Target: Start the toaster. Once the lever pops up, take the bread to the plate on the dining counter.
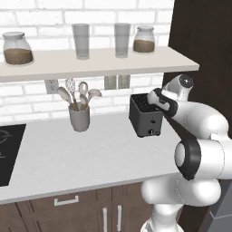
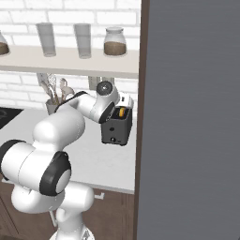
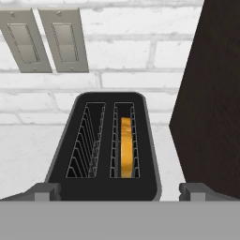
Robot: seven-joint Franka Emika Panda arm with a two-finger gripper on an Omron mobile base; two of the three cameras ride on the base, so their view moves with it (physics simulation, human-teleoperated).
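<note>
The dark grey toaster (image 1: pixel 146 118) (image 2: pixel 116 129) stands on the white worktop, close to the brick wall and beside a tall dark cabinet. In the hand view I look down at a slant on the toaster (image 3: pixel 110 187). The bread (image 3: pixel 125 147) (image 2: pixel 122 112) stands in its right slot and looks orange-tan; the left slot is bare. My gripper (image 3: pixel 119 192) hovers just above the toaster's top, open, with one fingertip (image 3: pixel 47 191) at each side and nothing between them. The small round knob (image 1: pixel 151 132) shows low on the narrow face. I cannot make out the lever. The plate and the dining counter are out of view.
A grey holder with utensils (image 1: pixel 79 117) stands left of the toaster. A black cooktop (image 1: pixel 7 154) is at the far left. A shelf (image 1: pixel 99 61) with jars and glasses hangs overhead. The dark cabinet (image 1: pixel 204 45) and a grey panel (image 2: pixel 192 117) close off the right.
</note>
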